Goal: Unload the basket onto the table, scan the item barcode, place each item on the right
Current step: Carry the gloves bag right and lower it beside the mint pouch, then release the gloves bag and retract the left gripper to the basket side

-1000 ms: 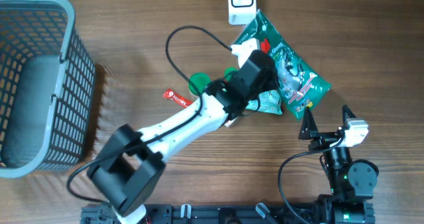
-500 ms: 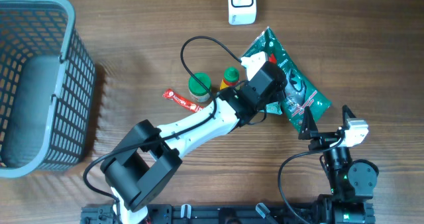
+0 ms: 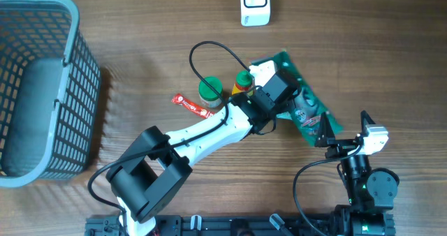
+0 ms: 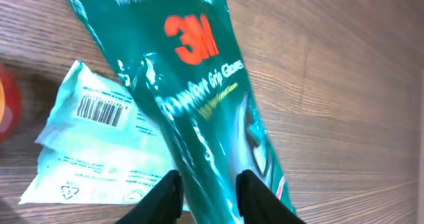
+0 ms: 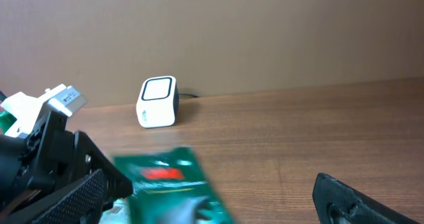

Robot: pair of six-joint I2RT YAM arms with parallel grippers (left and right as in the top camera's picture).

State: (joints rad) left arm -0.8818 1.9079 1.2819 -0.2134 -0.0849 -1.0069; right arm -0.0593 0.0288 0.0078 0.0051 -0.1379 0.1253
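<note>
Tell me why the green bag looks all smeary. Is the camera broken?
Not broken. Right wrist view: the green bag is smeared, probably from motion, while the white scanner behind looks sharp. Left wrist view: its small lettering is blurry and glare streaks the shiny plastic, though the red 3M reads fine. Overhead view: evenly lit, crisp except for the blurred green bag.

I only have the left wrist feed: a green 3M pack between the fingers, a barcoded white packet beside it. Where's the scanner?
Observer: The scanner sits at the table's far edge, beyond the pack, apart from it.
Operator: Is the right arm in the way?
Observer: Its fingers stand open beside the pack's near corner, holding nothing.
Operator: Where's the basket?
Observer: At the table's left end.
</note>
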